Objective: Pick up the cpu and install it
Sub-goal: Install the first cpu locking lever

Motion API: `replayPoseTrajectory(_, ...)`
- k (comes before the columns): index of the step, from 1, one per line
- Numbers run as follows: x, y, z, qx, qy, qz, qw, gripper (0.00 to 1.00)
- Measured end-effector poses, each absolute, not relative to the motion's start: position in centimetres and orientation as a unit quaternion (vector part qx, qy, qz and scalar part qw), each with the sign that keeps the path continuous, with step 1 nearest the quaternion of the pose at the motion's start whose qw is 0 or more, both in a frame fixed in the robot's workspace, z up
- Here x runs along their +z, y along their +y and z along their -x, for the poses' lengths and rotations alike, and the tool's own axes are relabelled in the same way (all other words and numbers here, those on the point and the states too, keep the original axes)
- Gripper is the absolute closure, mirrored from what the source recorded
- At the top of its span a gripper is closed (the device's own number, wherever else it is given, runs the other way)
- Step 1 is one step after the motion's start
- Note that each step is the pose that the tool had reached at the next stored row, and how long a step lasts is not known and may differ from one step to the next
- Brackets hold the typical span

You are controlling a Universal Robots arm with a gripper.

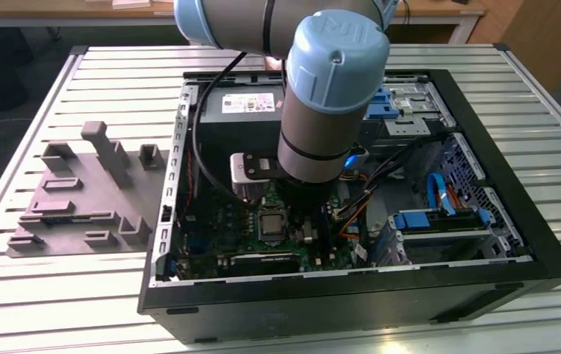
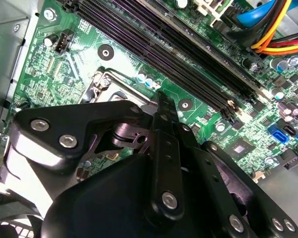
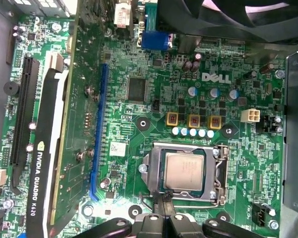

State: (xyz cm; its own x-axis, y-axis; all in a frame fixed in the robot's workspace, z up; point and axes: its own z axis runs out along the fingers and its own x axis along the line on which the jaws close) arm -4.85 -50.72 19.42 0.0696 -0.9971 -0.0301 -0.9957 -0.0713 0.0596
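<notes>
In the exterior view a grey plastic fixture [image 1: 79, 199] lies on the slatted table [image 1: 24, 280], beside the exterior view's left wall of the open black computer case [image 1: 359, 295]. The arm [image 1: 315, 96] reaches straight down into the case, its wrist upright above the green motherboard [image 1: 251, 236]; the arm hides the gripper there.

In the first wrist view the cpu [image 3: 184, 172] lies flat in the silver socket frame [image 3: 219, 173] on the motherboard, silver top up. The gripper [image 3: 165, 218] hangs at the frame's edge, just beside the cpu; its black fingers [image 3: 161, 206] look pressed together with nothing between them, though their base is cut off by the picture's edge.

In the second wrist view the gripper's body covers most of the socket, so the cpu is hard to make out.
</notes>
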Motion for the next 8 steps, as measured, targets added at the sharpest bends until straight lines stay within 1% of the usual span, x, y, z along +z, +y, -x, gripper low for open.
replayPoseTrajectory(8, 19.06, -50.73, 4.85, -0.031, -0.681, -0.731, 0.012, 0.89)
